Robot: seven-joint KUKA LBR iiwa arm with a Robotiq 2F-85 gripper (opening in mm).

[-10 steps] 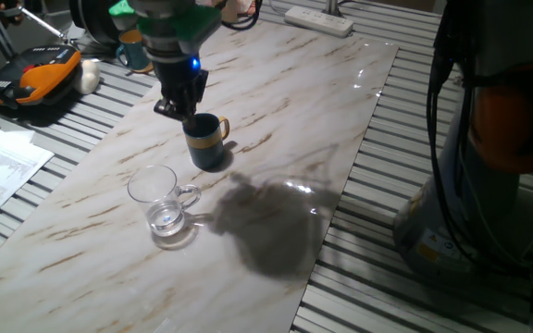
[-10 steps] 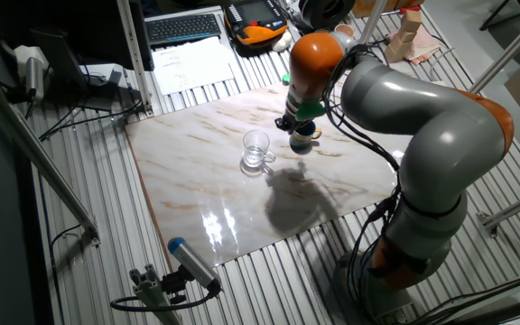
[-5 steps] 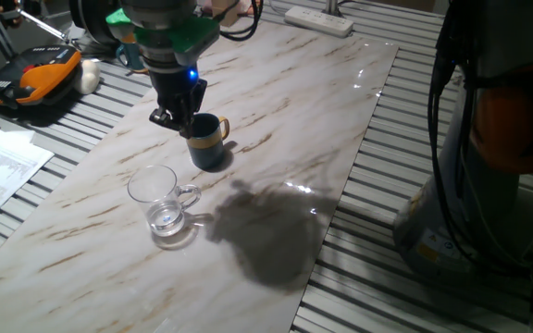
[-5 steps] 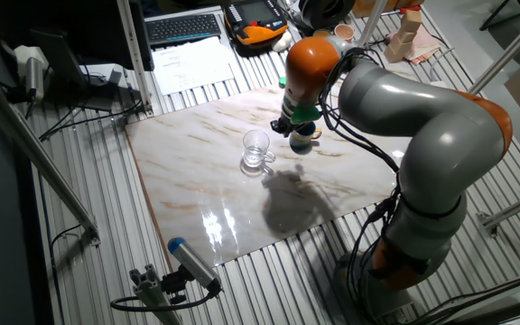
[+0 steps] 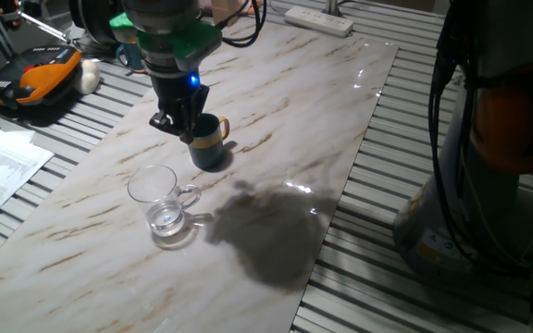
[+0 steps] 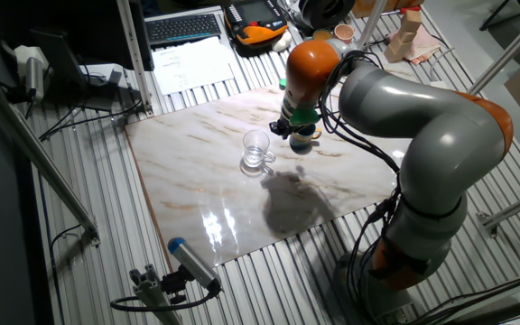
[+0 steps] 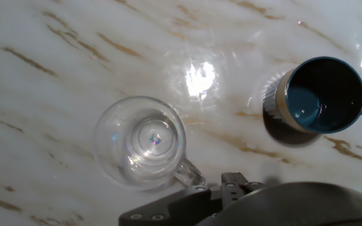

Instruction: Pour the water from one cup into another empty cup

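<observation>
Since half a second ago the gripper [image 5: 178,122] has drifted only slightly, edging a touch toward the dark navy-blue mug [image 5: 207,141], while both cups sit exactly where they were on the marble-patterned tabletop [image 5: 285,111]. Seen from one fixed view, the fingers hang above the table just beside that mug's rim, on the side away from its yellow-tan handle, with a blue light glowing on the hand above them. The fingers are shut; they read as one dark mass in both fixed views, and the hand view shows only a black bracket at its lower edge; nothing is in their grasp. The clear glass mug [image 5: 160,203] stands upright and apart from the fingers, on the near side of them in that view, its loop handle turned toward the arm's dark shadow [image 5: 262,227]. A little water [image 5: 167,219] lies in its bottom. From the hand view the glass mug [image 7: 141,142] sits almost straight below, handle pointing toward the bracket, and the navy mug [image 7: 319,95] stands off to one side, its blue inside looking bare. In the other fixed view the gripper [image 6: 289,126] sits between the glass mug [image 6: 257,151] and the navy mug [image 6: 303,140].
</observation>
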